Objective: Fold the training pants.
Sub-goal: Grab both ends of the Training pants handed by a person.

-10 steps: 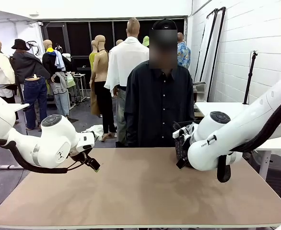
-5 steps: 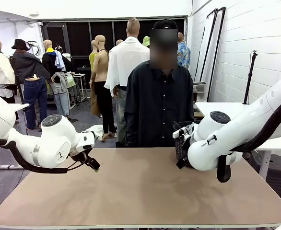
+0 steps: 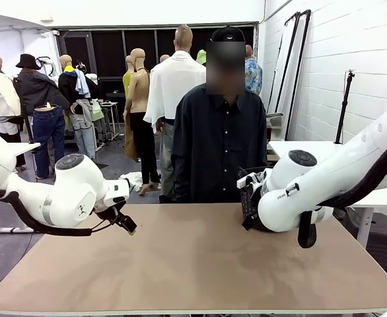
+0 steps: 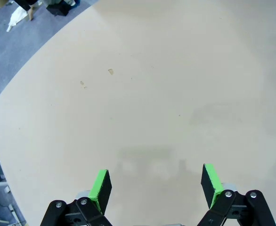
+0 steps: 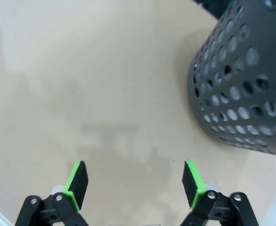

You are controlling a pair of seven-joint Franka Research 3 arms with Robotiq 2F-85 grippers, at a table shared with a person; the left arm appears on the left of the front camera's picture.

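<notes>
The training pants are out of view. My left gripper (image 4: pixel 156 181) hangs open above the bare tan table (image 4: pixel 142 94) with nothing between its green pads; in the front view it (image 3: pixel 129 226) sits low over the table's left part. My right gripper (image 5: pixel 134 181) is open too, over bare tabletop, with nothing between its fingers. A person in a dark shirt (image 3: pixel 220 142) stands at the far edge.
A black mesh basket (image 5: pixel 244 89) stands on the table close to my right gripper, on that view's right side. In the front view the basket (image 3: pixel 249 198) shows partly behind my right arm (image 3: pixel 292 198). The table's middle (image 3: pixel 193 257) lies between the two arms.
Both arms have risen very slightly. The grippers have stayed open.
</notes>
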